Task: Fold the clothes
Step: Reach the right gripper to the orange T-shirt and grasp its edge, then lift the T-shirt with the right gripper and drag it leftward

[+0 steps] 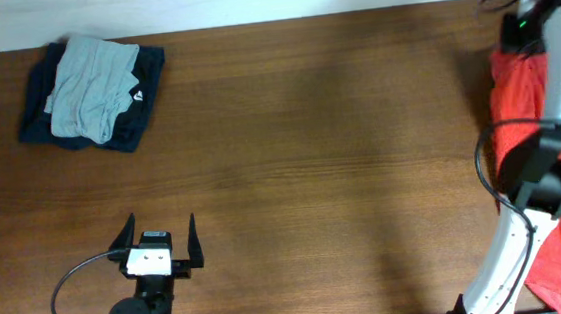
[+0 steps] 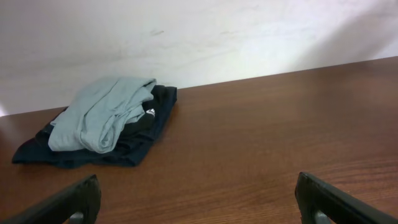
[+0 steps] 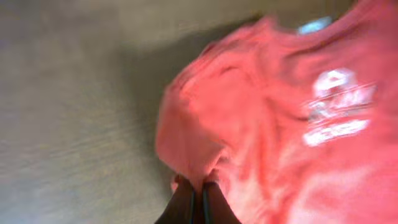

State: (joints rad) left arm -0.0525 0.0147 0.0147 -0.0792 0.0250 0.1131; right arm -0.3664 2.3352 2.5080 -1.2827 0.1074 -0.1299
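Observation:
An orange-red T-shirt (image 1: 516, 88) lies bunched at the table's right edge, partly under my right arm (image 1: 513, 249). In the right wrist view the shirt (image 3: 273, 124) fills the right side, blurred, with white printed lettering (image 3: 339, 106) showing. My right gripper (image 3: 200, 186) is shut on a pinched fold of its fabric at the shirt's lower left edge. My left gripper (image 1: 156, 230) stands wide open near the table's front left, over bare wood, with nothing between its fingers (image 2: 68, 202).
A folded pile of dark navy and pale grey-blue garments (image 1: 89, 87) sits at the back left corner, also ahead of the left gripper (image 2: 102, 121). The brown wooden table (image 1: 320, 154) meets a white wall (image 2: 249, 37) at the back.

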